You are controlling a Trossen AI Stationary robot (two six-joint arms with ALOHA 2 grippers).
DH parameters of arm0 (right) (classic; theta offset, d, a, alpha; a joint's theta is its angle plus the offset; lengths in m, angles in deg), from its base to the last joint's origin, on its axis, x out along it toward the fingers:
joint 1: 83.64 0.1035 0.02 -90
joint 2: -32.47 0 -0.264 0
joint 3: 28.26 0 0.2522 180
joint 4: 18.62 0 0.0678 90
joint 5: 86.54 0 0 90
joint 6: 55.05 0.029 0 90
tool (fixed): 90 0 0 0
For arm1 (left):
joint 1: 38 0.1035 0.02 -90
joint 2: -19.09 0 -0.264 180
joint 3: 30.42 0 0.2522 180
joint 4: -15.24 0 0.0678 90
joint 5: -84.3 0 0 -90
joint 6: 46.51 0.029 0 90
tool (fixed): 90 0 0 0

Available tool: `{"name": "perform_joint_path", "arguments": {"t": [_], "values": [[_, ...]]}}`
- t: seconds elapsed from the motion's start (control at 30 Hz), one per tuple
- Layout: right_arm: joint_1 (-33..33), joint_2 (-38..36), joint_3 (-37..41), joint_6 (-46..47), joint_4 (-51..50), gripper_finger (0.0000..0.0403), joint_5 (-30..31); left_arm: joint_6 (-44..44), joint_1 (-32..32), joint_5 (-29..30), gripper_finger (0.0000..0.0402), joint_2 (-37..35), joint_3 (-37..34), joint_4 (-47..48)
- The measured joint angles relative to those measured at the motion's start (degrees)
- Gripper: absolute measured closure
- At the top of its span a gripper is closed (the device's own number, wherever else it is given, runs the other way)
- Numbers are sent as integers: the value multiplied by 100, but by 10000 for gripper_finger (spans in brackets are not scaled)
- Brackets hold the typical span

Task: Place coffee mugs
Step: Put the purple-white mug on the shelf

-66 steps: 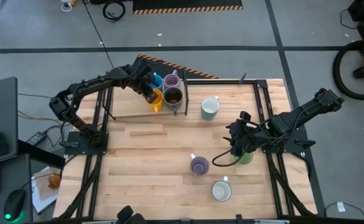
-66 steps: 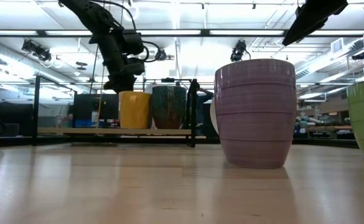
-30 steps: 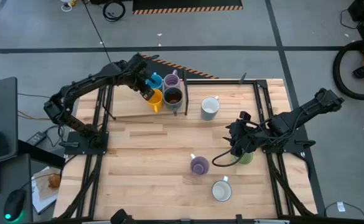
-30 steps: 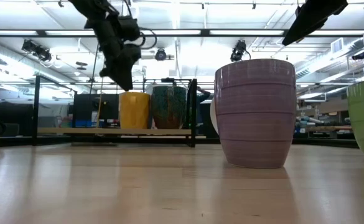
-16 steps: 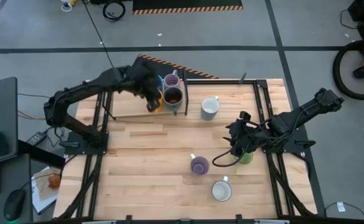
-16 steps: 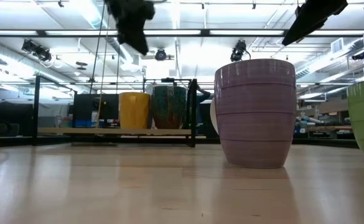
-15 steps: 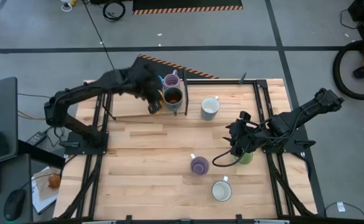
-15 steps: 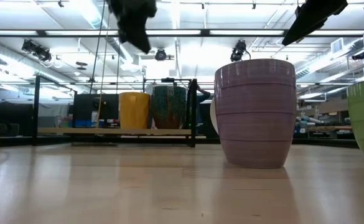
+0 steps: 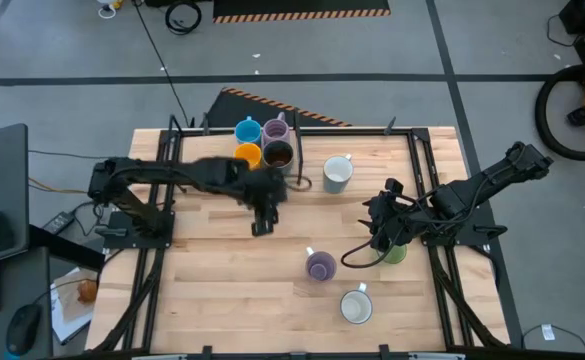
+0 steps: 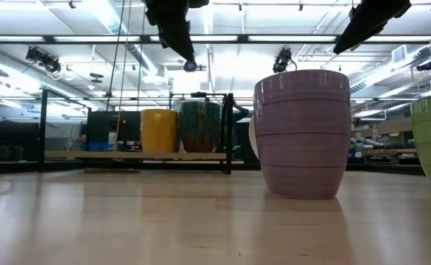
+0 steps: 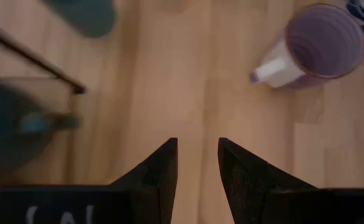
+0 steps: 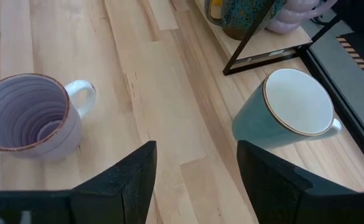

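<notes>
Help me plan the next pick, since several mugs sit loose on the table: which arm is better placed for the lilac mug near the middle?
Probably the left. The left gripper hangs empty and part open over bare wood, facing the lilac mug. The right gripper is also open and about as near, but the green mug sits right beside it.

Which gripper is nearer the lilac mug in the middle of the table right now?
Neither clearly. The right gripper hovers above and away from the lilac mug, toward the table's right. The left gripper hovers about as near, over open wood, empty.
</notes>
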Motion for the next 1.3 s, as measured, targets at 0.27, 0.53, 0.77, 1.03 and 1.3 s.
{"name": "perform_joint_path", "arguments": {"t": [0.27, 0.53, 0.77, 1.03, 1.3], "values": [[0, 0, 0, 0, 36, 174, 0, 522, -629, 11, 280, 488, 0, -577], [0, 0, 0, 0, 43, 174, -2, 1108, -1177, -3, 280, 852, -2, -1587], [-2, 0, 0, -55, 101, 174, 0, 1472, -1575, -31, 280, 1178, -4, -2206], [-2, -2, 0, -109, 193, 174, 0, 787, -1747, -48, 280, 1512, -4, -2846], [-5, -2, 0, -131, 211, 174, 0, -85, -1739, -283, 281, 1514, -4, -3573]]}}
